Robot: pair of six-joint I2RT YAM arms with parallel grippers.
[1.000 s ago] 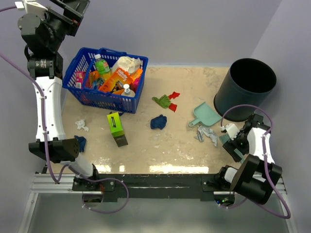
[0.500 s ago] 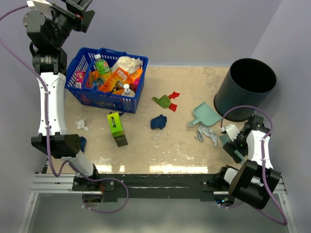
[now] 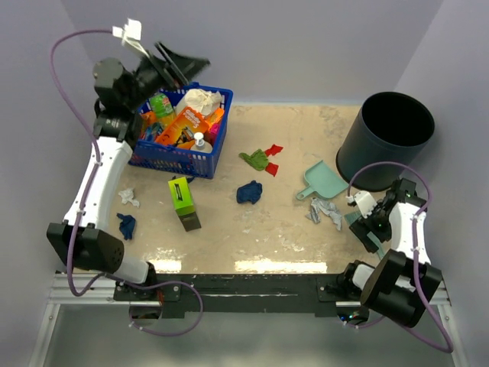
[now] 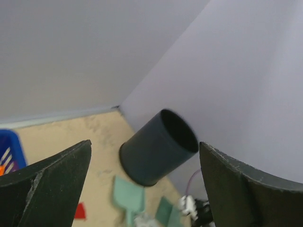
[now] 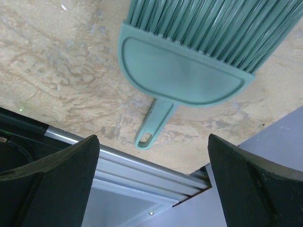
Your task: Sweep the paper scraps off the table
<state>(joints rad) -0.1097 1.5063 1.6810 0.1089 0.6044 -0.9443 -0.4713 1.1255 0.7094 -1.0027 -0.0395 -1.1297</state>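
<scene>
- Bristles of the brush point(image 5: 189, 71) point away from the near edge of the counter point(image 3: 306, 126) at its right end, with the handle toward the metal rail. The right end effector point(image 3: 373, 228) hangs directly over it, fingers spread wide with nothing between them. I judge it is placed to take the handle.
- High over the blue basket point(image 3: 172, 126) at the far left, the left end effector point(image 3: 179, 60) is also wide apart and empty. Swinging quickly there, that arm leaves the littered middle free.
- The dustpan point(image 3: 325, 182) lies flat on the right, just beside the black bin point(image 3: 386, 138), handy for tipping a load in.
- The paper scraps point(image 3: 249, 192) are spread across the counter.
  - Two are dark blue, one in the middle and one near left point(image 3: 126, 225).
  - One is olive green point(image 3: 257, 159).
  - Two are red point(image 3: 273, 150), beside the green one.
  - Two are whitish-grey, one at the left point(image 3: 128, 197) and one touching the dustpan's near side point(image 3: 327, 212).
  - That seems to make seven.
- There is one brush, one dustpan, one bin, one basket and one green-and-black box point(image 3: 183, 202).
</scene>
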